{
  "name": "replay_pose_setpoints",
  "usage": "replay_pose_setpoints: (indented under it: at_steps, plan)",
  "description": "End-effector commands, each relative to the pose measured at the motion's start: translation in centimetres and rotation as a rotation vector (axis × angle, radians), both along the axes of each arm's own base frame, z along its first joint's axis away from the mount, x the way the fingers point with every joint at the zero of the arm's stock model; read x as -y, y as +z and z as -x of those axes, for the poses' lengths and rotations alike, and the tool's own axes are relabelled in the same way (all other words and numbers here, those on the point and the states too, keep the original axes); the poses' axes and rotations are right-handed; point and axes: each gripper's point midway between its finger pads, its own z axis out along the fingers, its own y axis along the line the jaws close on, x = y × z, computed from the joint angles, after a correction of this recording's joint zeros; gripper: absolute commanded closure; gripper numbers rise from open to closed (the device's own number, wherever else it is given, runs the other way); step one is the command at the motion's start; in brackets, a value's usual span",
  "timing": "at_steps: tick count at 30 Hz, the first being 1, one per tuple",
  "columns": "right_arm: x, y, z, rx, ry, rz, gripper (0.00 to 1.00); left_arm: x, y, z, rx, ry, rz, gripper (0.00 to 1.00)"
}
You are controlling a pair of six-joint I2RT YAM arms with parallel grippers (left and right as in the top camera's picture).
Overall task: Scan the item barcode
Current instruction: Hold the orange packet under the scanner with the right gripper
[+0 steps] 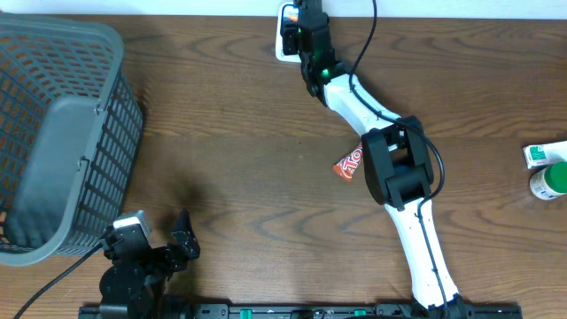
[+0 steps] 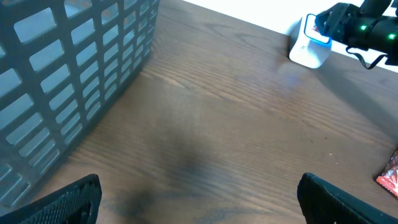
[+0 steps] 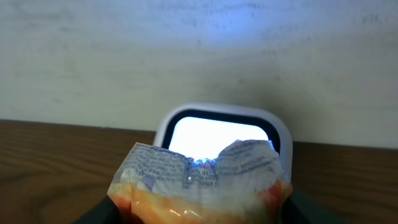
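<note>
Right arm [image 1: 363, 105] extended, jaws gripping; left arm [image 1: 124, 279] tucked, jaws wide.

Soft, even light (glaring scanner [image 3: 217, 134])

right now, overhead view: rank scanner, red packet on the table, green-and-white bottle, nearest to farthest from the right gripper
1. scanner, right at it, far edge
2. red packet, mid-table
3. green-and-white bottle, right edge

A dark brown table [image 1: 221, 133] with a bold wood grain spreads beneath and all around the left pincer [image 1: 158, 232]. Straight ahead of the right pincer [image 1: 297, 22] the tabletop ends against a pale, faintly mottled wall [image 3: 93, 56]. A soft bluish-white glow [image 3: 205, 25] lies on that wall, just above this pincer's line.
</note>
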Motion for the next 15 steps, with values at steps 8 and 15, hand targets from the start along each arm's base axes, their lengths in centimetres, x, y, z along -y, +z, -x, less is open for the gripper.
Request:
replay_pose_setpoints:
  at_steps: [8, 15]
  plan:
    - [1.2, 2.9, -0.2, -0.012, -0.069, 0.051, 0.54, 0.1, 0.1, 0.0, 0.002, -0.011, -0.011, 0.02]
    - [4.6, 10.2, 4.3, -0.165, -0.099, 0.132, 0.56, 0.1, 0.1, 0.0, 0.002, -0.011, -0.011, 0.02]
